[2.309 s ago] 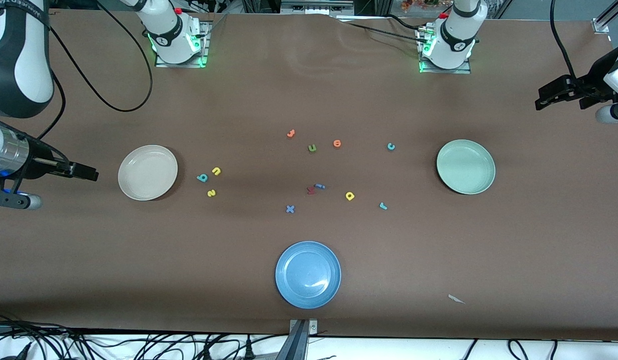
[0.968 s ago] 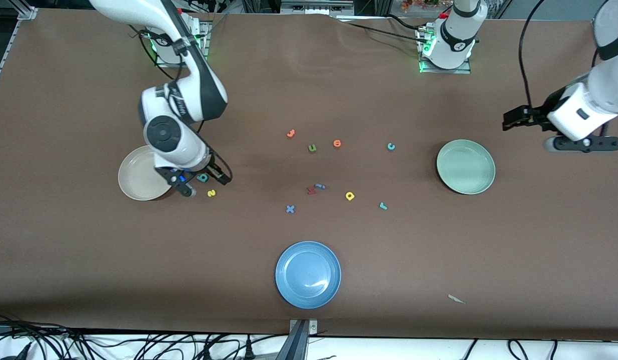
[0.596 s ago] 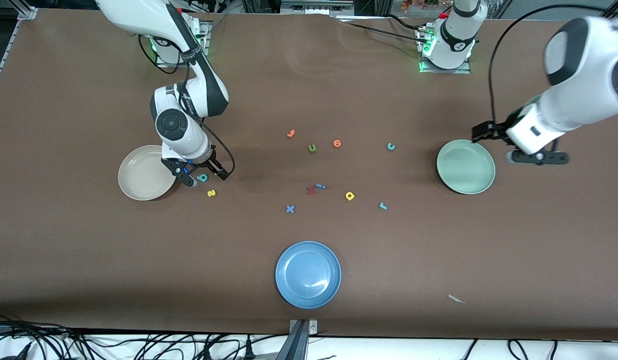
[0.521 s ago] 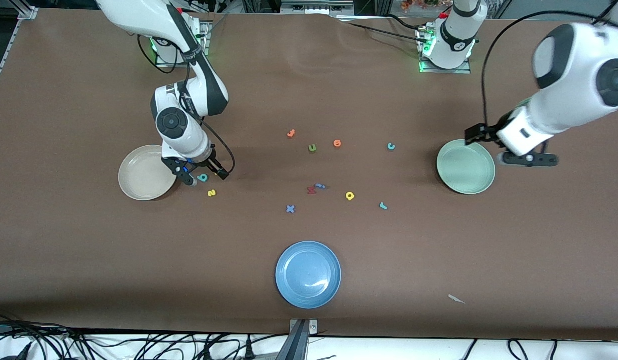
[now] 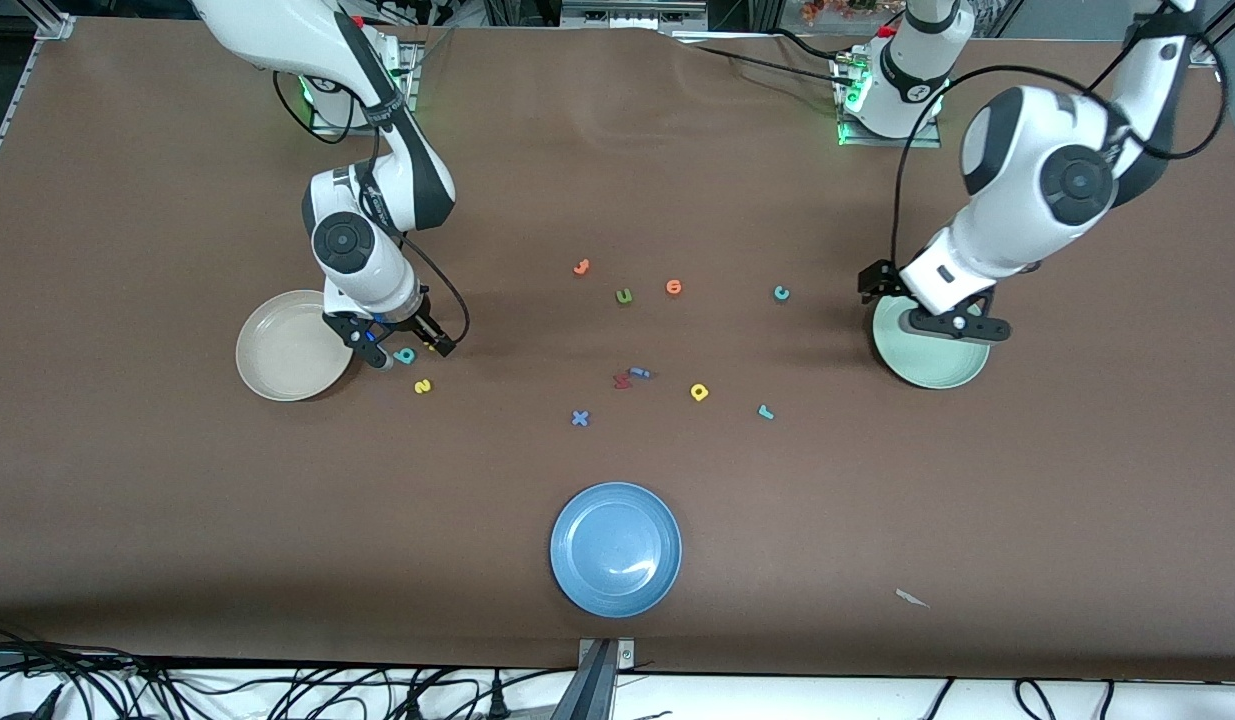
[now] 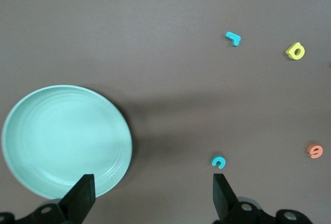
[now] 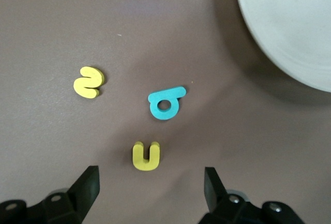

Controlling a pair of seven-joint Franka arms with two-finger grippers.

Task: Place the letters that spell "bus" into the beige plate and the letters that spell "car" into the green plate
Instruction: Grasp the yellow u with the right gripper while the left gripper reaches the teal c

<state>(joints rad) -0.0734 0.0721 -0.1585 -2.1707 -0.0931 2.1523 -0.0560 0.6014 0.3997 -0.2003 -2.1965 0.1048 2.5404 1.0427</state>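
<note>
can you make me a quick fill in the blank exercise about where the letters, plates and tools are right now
1. The right tool hangs open over the yellow ____.
2. The left tool is open over the edge of the ____ plate.
3. The teal b lies on the table beside the ____ plate.
4. The plate nearest the front camera is ____.

Missing words: u; green; beige; blue

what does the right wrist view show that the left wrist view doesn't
Only the right wrist view: the beige plate, teal b, yellow u, yellow s, and the right gripper, open over them. Only the left wrist view: the green plate, teal c, teal r, yellow a, an orange letter, and the open left gripper. Both: brown table.
</note>
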